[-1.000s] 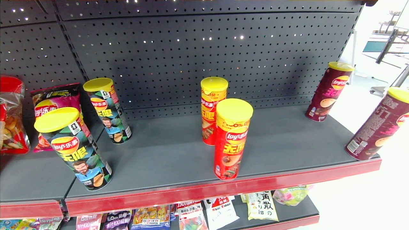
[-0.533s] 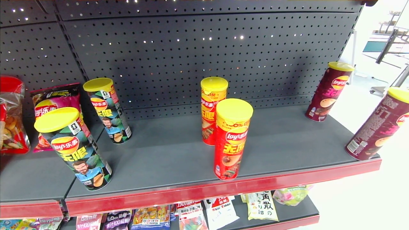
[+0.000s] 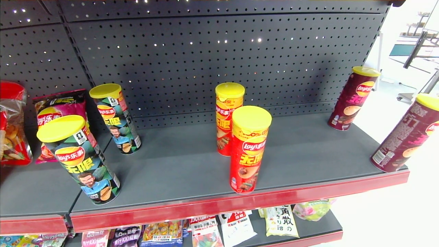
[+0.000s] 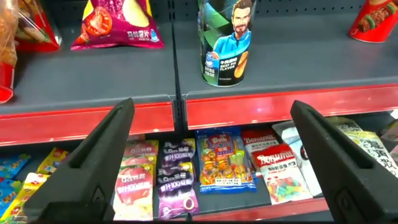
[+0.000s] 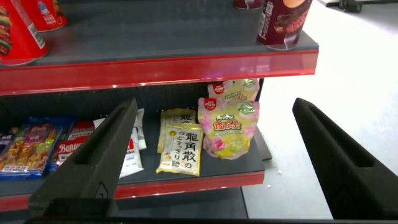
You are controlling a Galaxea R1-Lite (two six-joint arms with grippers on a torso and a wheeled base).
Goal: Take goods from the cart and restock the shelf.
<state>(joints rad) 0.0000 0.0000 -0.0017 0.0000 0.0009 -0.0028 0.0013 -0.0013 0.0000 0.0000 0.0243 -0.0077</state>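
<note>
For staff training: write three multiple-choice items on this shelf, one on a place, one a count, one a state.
1. Where on the shelf is the front red can? A) near the front edge B) against the back panel C) far left
2. How many yellow-lidded cans stand there? A) four B) six C) eight
3. The left claw is: A) shut on a can B) open, empty C) holding a bag
Key: 1A, base by the red lip; 2B, two dark cans, two red cans, two maroon cans; 3B, spread wide, nothing held.
</note>
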